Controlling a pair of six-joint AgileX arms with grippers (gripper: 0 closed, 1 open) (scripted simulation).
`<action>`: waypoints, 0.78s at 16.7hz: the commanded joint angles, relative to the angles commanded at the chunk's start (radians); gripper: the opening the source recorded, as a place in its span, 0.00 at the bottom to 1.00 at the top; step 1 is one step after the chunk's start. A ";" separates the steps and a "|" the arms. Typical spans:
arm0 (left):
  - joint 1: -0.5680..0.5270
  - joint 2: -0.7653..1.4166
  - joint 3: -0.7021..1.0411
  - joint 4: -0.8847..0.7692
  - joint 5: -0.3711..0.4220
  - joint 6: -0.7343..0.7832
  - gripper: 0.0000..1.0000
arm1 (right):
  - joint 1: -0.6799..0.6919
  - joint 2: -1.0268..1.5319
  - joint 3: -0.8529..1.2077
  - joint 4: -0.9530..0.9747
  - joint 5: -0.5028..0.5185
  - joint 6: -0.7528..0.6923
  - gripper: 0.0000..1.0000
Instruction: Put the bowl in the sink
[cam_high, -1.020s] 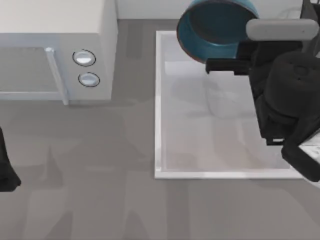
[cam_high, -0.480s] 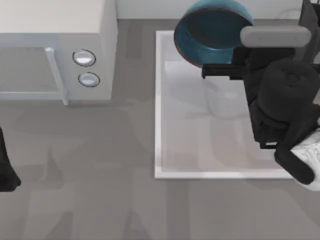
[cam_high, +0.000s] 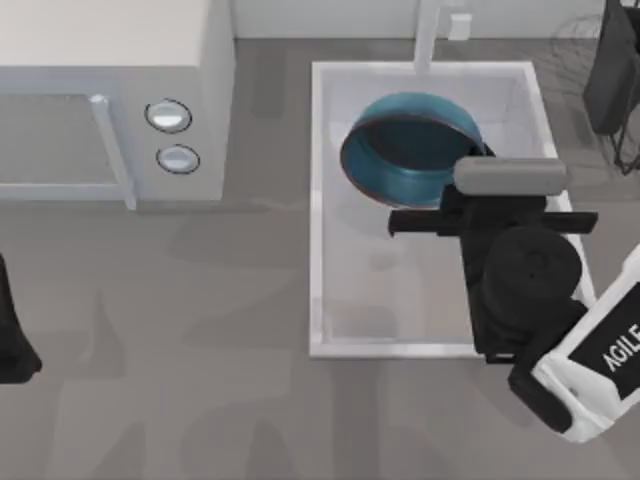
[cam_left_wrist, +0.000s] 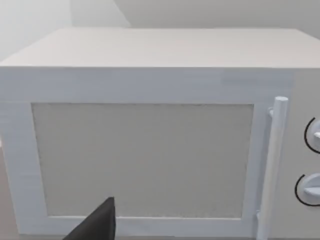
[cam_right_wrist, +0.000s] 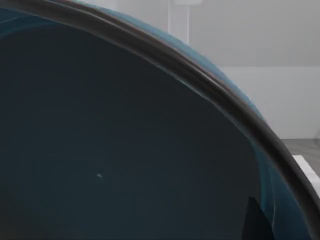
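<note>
From above, I see my right arm reaching in from the table's right side, its black right gripper (cam_high: 455, 205) over the large white rectangular sink (cam_high: 318, 220) with the raised rim. The gripper is pinching the round, glossy dark teal-blue bowl (cam_high: 412, 148) at the part of its thin reddish-brown rim nearest the arm — the black body of the wrist covers the exact spot where the fingers meet the rim, so I judge the grip from how the bowl hangs there, tilted, its hollow side turned toward the arm. The bowl sits within the sink's outline, in the half toward the white faucet post (cam_high: 428, 35), which stands at the basin's far rim; whether the bowl's underside touches the pale bottom I cannot tell. In the right wrist view the bowl (cam_right_wrist: 125, 150) looms close, its dark inner face and brownish rim sweeping across, with the faucet post (cam_right_wrist: 179, 22) rising beyond it. My left arm (cam_high: 12, 340) stays parked at the table's left edge, and I cannot tell how its fingers stand. A white box-shaped microwave (cam_high: 110, 60) with two round knobs stands to the left of the sink, well apart from it — in the left wrist view its door (cam_left_wrist: 142, 160) and upright handle face the camera.
</note>
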 joint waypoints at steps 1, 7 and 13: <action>0.000 0.000 0.000 0.000 0.000 0.000 1.00 | -0.001 0.043 -0.009 0.051 -0.001 0.000 0.00; 0.000 0.000 0.000 0.000 0.000 0.000 1.00 | -0.004 0.132 -0.028 0.146 -0.003 -0.001 0.00; 0.000 0.000 0.000 0.000 0.000 0.000 1.00 | -0.004 0.132 -0.028 0.146 -0.003 -0.001 0.30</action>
